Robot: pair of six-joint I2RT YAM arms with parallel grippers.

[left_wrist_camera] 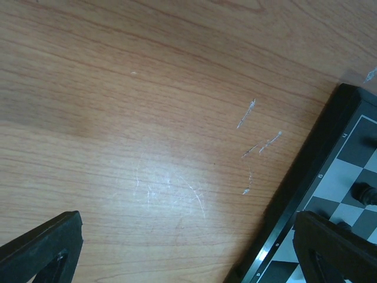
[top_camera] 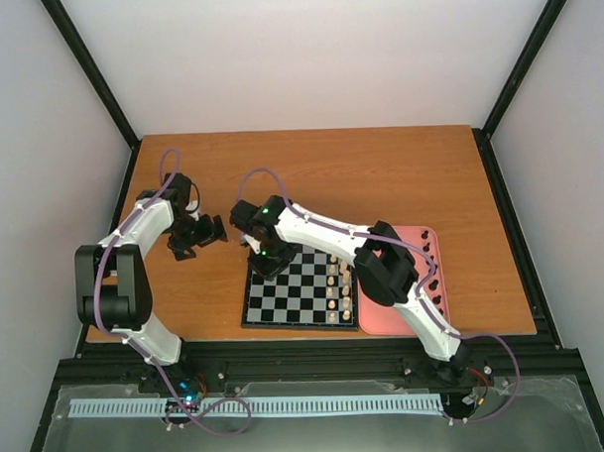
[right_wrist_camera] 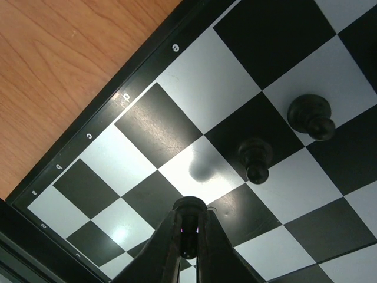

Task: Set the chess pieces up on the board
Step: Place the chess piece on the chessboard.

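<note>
Two of the black chess pieces (right_wrist_camera: 254, 159) stand upright on the board (right_wrist_camera: 147, 127), on neighbouring squares a little in from its lettered edge. A third black piece (right_wrist_camera: 189, 206) is pinched at its head by the right gripper (right_wrist_camera: 188, 230), whose fingers are closed tight on it with no gap showing. It hangs over a dark square near the same edge (a soft shadow lies on the pale square next to it). Whether its foot touches the board cannot be told.

Seen from above, the right gripper sits over the board's far left corner. Cream-white pieces (top_camera: 339, 284) stand in two files along the board's right side, and a pink tray (top_camera: 377, 318) lies just beside the board's right edge with a few dark pieces in it.

The left gripper (top_camera: 198, 235) is off the board, beyond its far left corner, over the bare wooden table (top_camera: 380, 174). Its fingers are spread as wide as they go and hold nothing (only scratched wood shows between them, with the board's corner close to one finger).
</note>
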